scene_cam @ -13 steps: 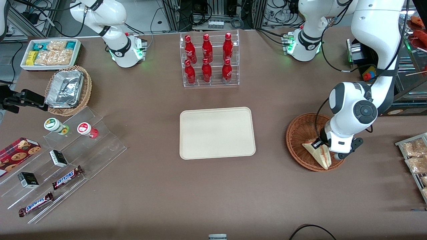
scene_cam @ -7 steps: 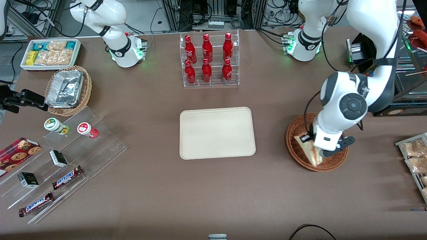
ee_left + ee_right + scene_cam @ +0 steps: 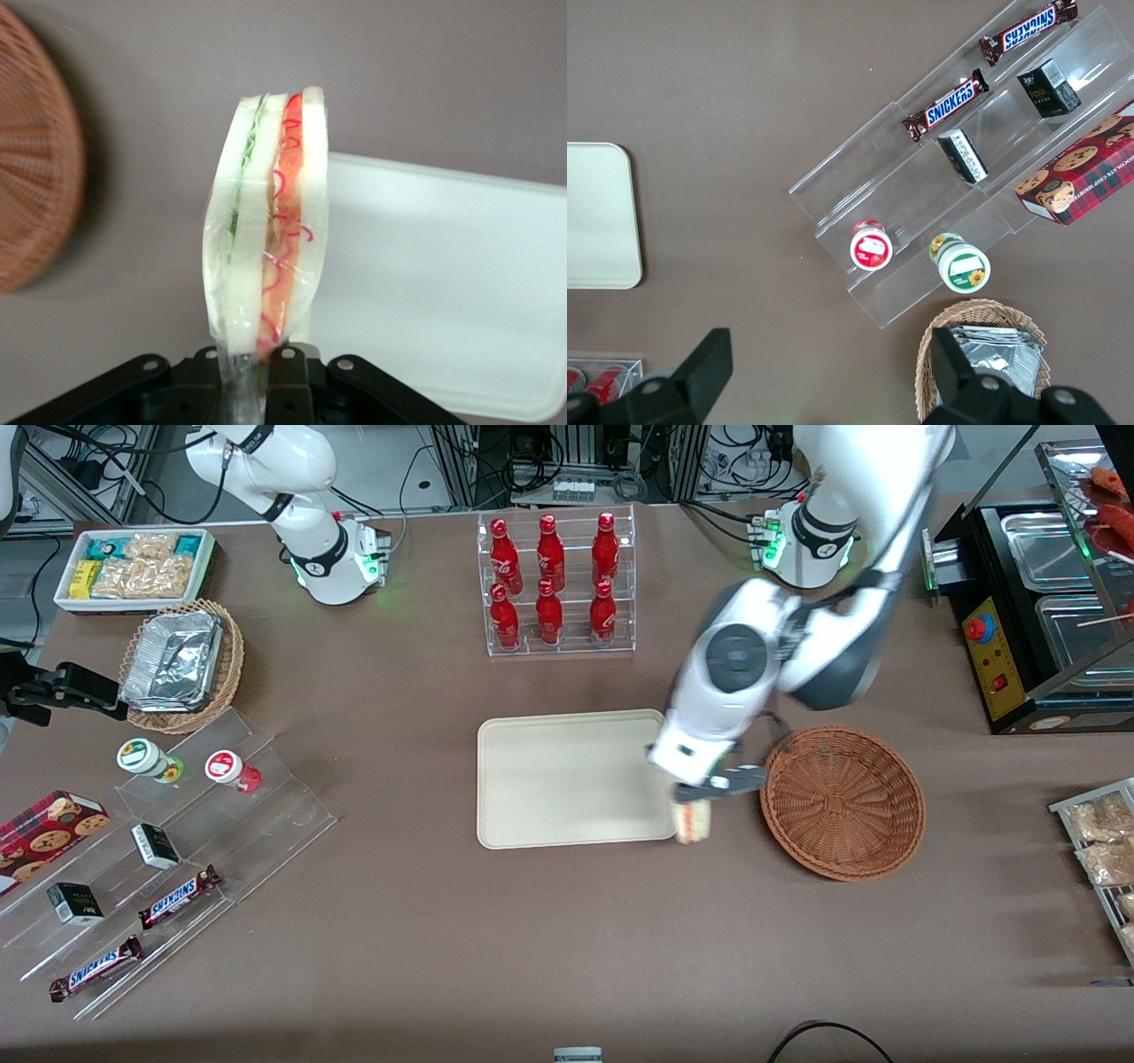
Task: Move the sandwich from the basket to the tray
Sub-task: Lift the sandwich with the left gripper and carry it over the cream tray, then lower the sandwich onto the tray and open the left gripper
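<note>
Left gripper (image 3: 700,802) pinching the wrapped sandwich (image 3: 266,230) by one end, jaws closed on it; sandwich held in the air between wicker basket (image 3: 842,802) and cream tray (image 3: 571,779), over the tray's edge.

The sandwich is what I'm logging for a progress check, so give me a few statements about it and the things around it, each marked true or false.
1. The tool is shut on the sandwich. True.
2. The sandwich lies in the wicker basket. False: the basket holds nothing, and the sandwich hangs from the tool between basket and tray.
3. The sandwich already rests flat in the middle of the tray. False: it is held at the tray's edge nearest the basket.
4. In the left wrist view the wrapped sandwich shows green and orange-red filling between pale bread. True.
5. The rack of red bottles stands farther from the front camera than the tray. True.
</note>
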Tool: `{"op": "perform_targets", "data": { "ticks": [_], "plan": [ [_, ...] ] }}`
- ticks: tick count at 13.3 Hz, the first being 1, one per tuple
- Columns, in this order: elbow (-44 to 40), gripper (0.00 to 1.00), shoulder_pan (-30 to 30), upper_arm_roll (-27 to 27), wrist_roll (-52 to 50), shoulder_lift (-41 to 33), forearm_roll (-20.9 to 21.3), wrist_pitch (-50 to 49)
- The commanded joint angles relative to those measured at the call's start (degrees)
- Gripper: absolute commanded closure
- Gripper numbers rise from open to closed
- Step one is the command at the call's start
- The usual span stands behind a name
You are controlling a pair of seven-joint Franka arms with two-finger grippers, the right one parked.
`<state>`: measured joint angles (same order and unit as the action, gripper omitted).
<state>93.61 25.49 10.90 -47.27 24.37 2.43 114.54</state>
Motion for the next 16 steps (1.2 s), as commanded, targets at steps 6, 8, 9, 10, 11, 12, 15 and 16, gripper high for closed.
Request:
{"op": "perform_targets", "data": {
  "ticks": [6, 8, 9, 10, 11, 12, 15, 16],
  "plan": [
    [-9.1, 1.0, 13.3, -0.8, -5.9, 13.5, 0.4, 6.3],
    [-9.1, 1.0, 14.4, -1.1, -6.9, 15.5, 0.6, 8.5],
    [-9.0, 1.0, 14.5, -1.1, -7.2, 16.0, 1.7, 8.5],
    [-9.0, 1.0, 14.6, -1.0, -7.4, 16.6, 2.4, 8.5],
    [-9.0, 1.0, 15.0, -1.0, -7.9, 16.8, 2.6, 8.6],
    [-9.0, 1.0, 15.2, -1.0, -7.9, 17.2, 2.6, 8.5],
    [-9.1, 0.0, 15.3, -1.0, -7.8, 17.2, 2.7, 8.2],
    [-9.1, 0.0, 15.3, -1.1, -8.1, 16.9, 2.7, 8.1]
  ]
}}
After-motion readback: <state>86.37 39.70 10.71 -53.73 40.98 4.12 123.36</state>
